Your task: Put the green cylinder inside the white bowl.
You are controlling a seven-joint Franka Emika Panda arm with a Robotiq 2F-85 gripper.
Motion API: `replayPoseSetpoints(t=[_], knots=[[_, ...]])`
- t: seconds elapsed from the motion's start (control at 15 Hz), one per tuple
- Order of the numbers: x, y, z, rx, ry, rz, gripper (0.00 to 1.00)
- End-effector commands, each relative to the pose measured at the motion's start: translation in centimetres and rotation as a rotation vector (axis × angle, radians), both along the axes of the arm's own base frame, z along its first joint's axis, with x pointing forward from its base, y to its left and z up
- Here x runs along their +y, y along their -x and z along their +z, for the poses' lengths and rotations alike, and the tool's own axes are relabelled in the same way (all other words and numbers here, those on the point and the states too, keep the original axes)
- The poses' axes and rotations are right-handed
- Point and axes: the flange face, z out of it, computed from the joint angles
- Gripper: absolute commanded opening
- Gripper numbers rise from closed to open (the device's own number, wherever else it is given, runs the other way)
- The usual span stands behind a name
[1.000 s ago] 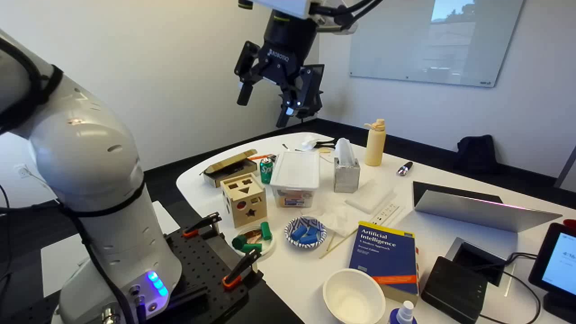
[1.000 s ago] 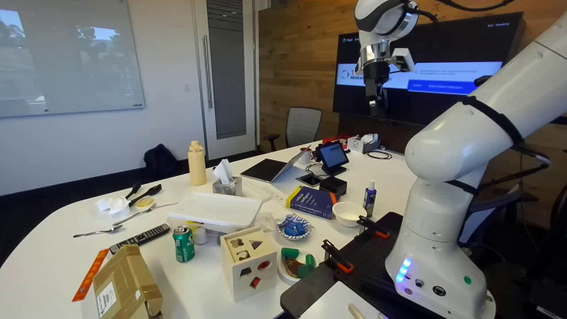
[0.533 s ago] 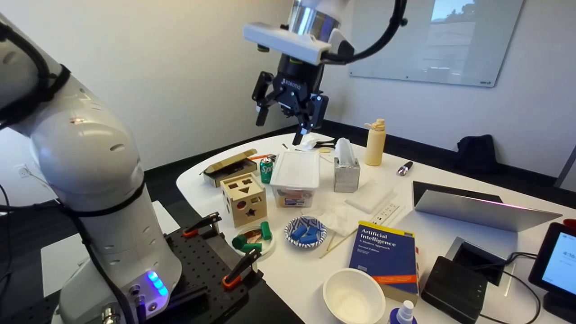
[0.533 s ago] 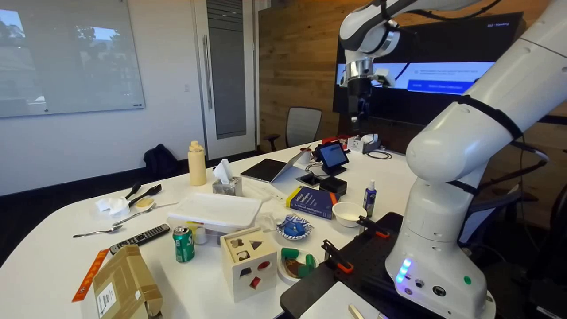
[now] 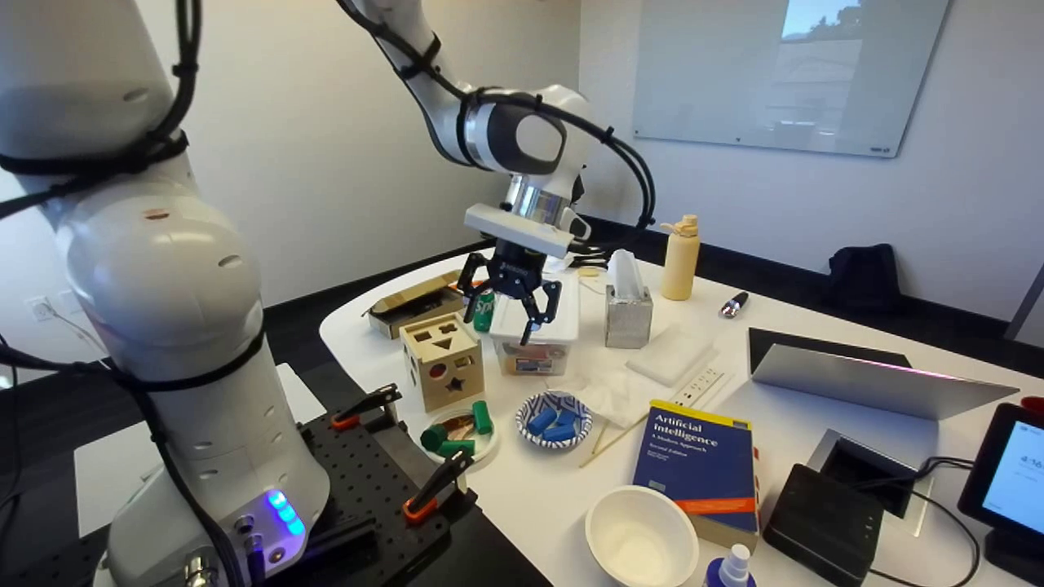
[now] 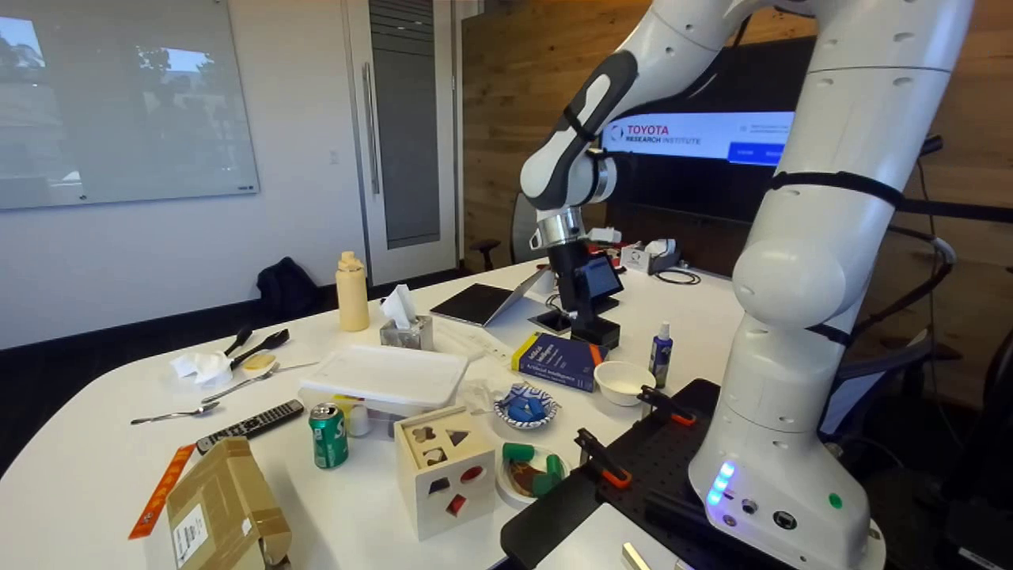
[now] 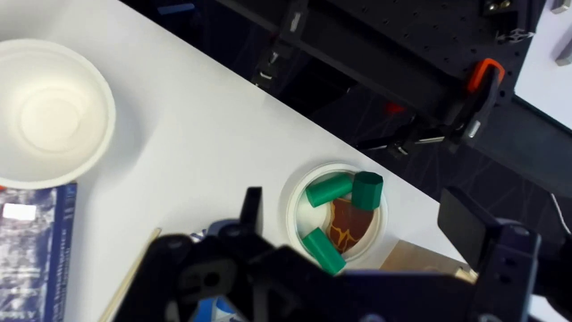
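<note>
Approach step, I judge, and my gripper (image 5: pixel 497 328) hangs above the desk (image 7: pixel 192 147), spread wide, holding nothing! The green cylinder (image 7: pixel 330 189) (tight quarters: a dark green block (image 7: pixel 367 191) right beside it) lies in a round dish (image 7: pixel 290 214) near the edge on my side. Next: line up, descend, pinch; the white bowl (image 7: pixel 51 114) sits further along that edge.

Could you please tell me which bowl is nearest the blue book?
The plain white bowl, beside the book; the patterned bowl and dish of green pieces sit farther off.
</note>
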Motion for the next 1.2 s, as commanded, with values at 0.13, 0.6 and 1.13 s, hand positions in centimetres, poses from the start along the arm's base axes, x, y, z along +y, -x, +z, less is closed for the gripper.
replayPoseSetpoints(t=[0.13,0.6,1.13], knots=[[5.7,-1.7,-13.5,0.071,0.013,0.171,1.0],[9.3,-3.7,-25.6,0.082,-0.014,0.279,1.0],[11.3,-5.8,-26.4,0.008,-0.059,0.344,1.0]])
